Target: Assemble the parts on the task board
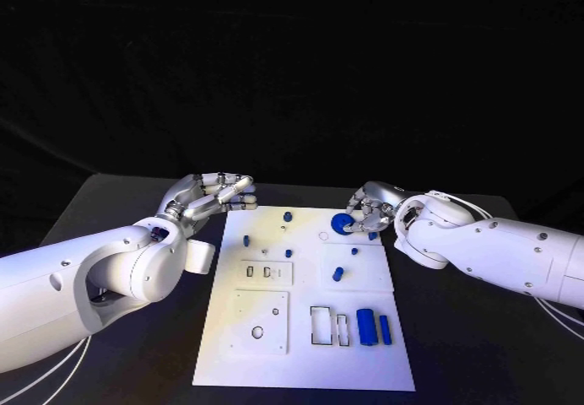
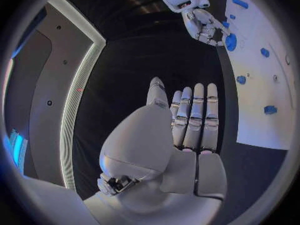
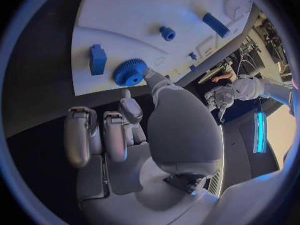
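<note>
A: Board [image 1: 305, 337] — white plate, mid-table [image 1: 121, 202]. What sits on it?

B: Near the front right, two blue bars [image 1: 374, 326] lie side by side, just beside an open rectangular frame slot [image 1: 328, 325]. Whether the bars sit in a recess cannot be told. A small blue block [image 1: 339, 272] stands mid-board on the right. Small blue pegs [image 1: 287, 216] dot the far half.

A: The gear?

B: Blue gear [image 1: 342, 223] at the board's far right edge. The right wrist view shows it flat on the white surface [image 3: 131, 72], toothed rim visible, with another blue block [image 3: 97, 59] just beside it and a round peg [image 3: 167, 33] further in.

A: Right hand?

B: Right hand [image 1: 371, 213] is at the gear. One fingertip [image 3: 150, 76] touches the gear's rim; the other fingers [image 3: 94, 135] are curled in, off the board. Whether it grips the gear or only touches it cannot be told.

A: Left hand?

B: Left hand [image 1: 213, 196] hovers over the dark table just beside the board's far left corner. In its wrist view the fingers [image 2: 195, 117] lie straight and together, thumb alongside, palm bare. It holds nothing and touches nothing.
</note>
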{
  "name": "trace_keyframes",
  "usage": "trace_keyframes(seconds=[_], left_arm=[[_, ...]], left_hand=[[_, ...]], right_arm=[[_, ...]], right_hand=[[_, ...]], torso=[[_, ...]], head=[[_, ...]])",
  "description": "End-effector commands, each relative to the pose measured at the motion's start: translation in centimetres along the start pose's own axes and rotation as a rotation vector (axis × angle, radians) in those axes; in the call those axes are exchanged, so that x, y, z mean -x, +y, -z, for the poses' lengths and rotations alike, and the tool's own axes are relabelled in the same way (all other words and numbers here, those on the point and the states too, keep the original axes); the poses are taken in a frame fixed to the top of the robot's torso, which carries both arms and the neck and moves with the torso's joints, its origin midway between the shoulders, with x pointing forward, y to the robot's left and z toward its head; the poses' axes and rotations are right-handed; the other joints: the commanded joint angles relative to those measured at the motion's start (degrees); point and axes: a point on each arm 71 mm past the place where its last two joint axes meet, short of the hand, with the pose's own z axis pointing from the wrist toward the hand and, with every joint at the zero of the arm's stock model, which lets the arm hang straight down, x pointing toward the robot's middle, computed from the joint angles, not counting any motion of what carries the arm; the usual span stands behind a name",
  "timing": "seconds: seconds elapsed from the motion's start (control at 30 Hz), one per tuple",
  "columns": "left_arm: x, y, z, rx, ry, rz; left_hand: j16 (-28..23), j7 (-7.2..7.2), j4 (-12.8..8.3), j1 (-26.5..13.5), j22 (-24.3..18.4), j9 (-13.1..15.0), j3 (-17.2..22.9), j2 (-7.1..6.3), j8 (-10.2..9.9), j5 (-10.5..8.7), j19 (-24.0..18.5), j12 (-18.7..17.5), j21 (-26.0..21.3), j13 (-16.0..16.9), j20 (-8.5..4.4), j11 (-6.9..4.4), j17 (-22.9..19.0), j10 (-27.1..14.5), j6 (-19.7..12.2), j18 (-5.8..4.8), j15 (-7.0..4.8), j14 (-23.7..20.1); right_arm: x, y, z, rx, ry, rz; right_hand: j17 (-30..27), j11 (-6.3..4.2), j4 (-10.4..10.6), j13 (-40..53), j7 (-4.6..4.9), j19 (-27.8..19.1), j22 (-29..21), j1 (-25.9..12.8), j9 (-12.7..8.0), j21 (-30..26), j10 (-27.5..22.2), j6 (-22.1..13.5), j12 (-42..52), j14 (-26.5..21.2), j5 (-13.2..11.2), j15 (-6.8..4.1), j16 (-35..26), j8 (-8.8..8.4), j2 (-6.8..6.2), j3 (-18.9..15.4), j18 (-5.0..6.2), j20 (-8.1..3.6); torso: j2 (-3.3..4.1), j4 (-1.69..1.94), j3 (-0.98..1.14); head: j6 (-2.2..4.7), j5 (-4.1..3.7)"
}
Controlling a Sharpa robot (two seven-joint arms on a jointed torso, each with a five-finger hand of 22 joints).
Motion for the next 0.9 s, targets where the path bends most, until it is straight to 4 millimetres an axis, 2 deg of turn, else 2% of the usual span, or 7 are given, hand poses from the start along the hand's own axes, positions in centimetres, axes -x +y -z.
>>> trace_keyframes(seconds=[0.03, 0.5, 0.9], left_arm=[[-0.3, -0.1, -0.1, -0.005, 0.021, 0.012], [-0.3, -0.1, -0.1, -0.003, 0.022, 0.012], [-0.3, -0.1, -0.1, -0.001, 0.023, 0.012]], left_hand=[[-0.3, 0.16, 0.1, 0.1, -0.1, 0.1, -0.4, 0.46, -0.2, -0.15, -0.1, -0.4, -0.2, 0.1, 0.39, 0.15, 0.0, -0.3, -0.4, 1.01, 0.06, -0.5], [-0.4, 0.16, 0.1, 0.0, -0.1, 0.2, -0.5, 0.6, -0.2, -0.13, -0.2, -0.4, -0.3, 0.1, 0.41, 0.17, 0.2, -0.4, -0.5, 1.0, 0.08, -0.6], [-0.4, 0.16, 0.1, 0.0, -0.1, 0.2, -0.5, 0.63, -0.2, -0.13, -0.2, -0.4, -0.3, 0.1, 0.41, 0.18, 0.2, -0.4, -0.5, 1.0, 0.08, -0.6]], right_arm=[[-0.4, 0.0, -0.3, -0.002, 0.023, -0.008], [-0.9, 0.1, -0.9, -0.011, 0.037, -0.014], [-1.5, -0.4, -1.0, -0.026, 0.076, -0.003]], right_hand=[[11.2, 0.02, 0.6, 1.0, 0.13, 0.5, 7.7, 0.5, 0.1, 0.4, 0.6, -0.2, 1.2, 5.2, 0.5, 0.42, 0.3, 0.15, -0.07, 0.0, -1.18, 0.05], [13.8, 0.03, 1.3, 5.3, 0.12, 1.3, 8.8, 1.0, 0.3, 1.3, 2.8, 0.3, 6.0, 5.8, 1.5, 0.48, 1.1, 0.25, 0.34, 1.2, -1.47, 0.13], [15.0, 0.05, 1.3, 7.6, 0.13, 1.8, 9.5, 1.9, 0.3, 1.8, 4.0, 0.8, 8.6, 6.1, 3.3, 0.53, 1.5, 0.15, 0.14, 3.2, -1.64, 0.16]], torso=[[-0.01, 0.09, 0.0], [0.0, -0.02, -0.03], [-0.02, -0.09, 0.07]], head=[[-0.11, 0.01], [-0.26, 0.31], [-0.54, 0.39]])
